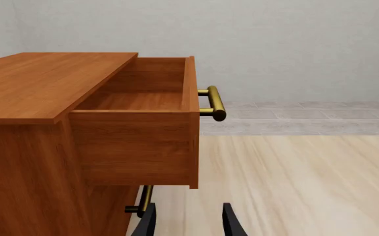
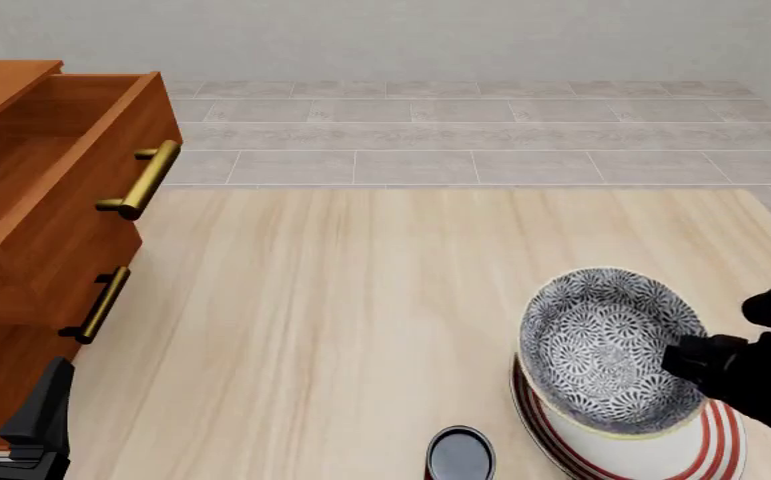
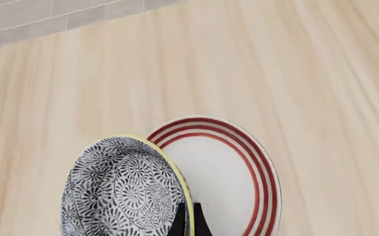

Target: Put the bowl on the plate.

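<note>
**Bowl held tilted over the plate**

Bowl [image 2: 608,349] and plate [image 2: 713,446] shared the near right of the scene, but the largest thing was the wooden cabinet [image 2: 12,260] at the far left, its top drawer [image 1: 136,101] pulled out, brass handles [image 2: 138,180] showing. The pale wood-grain tabletop [image 2: 345,310] ran back to a grey tiled floor and a plain wall. The red-ringed plate lay flat near the front edge. Above it the bowl hung tipped, the right claw [image 3: 187,216] pinched narrow on its yellowish rim, probably ready to lower it onto the plate. A small dark cup [image 2: 461,455] stood just beside the plate. The left claw [image 1: 188,221] waited by the cabinet, fingers apart, holding nothing.
</note>
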You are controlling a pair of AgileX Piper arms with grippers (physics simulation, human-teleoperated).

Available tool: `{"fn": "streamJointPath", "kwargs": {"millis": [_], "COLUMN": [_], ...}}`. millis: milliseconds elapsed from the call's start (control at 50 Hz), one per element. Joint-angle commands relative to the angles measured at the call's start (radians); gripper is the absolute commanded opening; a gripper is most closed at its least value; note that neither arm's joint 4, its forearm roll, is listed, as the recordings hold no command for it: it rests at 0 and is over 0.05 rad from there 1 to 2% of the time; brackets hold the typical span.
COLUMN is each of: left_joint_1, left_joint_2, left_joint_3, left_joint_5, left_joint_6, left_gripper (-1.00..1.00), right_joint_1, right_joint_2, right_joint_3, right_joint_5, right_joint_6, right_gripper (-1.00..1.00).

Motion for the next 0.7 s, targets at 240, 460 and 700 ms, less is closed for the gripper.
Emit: {"fn": "streamJointPath", "kwargs": {"millis": [240,460,700], "left_joint_1": [0.0,0.0,0.0], "left_joint_2": [0.0,0.0,0.0], "left_joint_3": [0.0,0.0,0.0], "left_joint_5": [0.0,0.0,0.0], "left_joint_6": [0.0,0.0,0.0], "left_gripper": [1.0,1.0,1.0], "right_joint_1": [-0.07,-0.083,-0.09], "right_joint_2": [-0.087,-0.073,-0.022], "right_joint_3": [0.132,0.177,0.218], "right_joint_5": [-0.025,-0.074,-0.162], "right_joint_6": [0.023,0.036,0.049], "right_gripper": [-1.0,-1.0,-1.0]}}
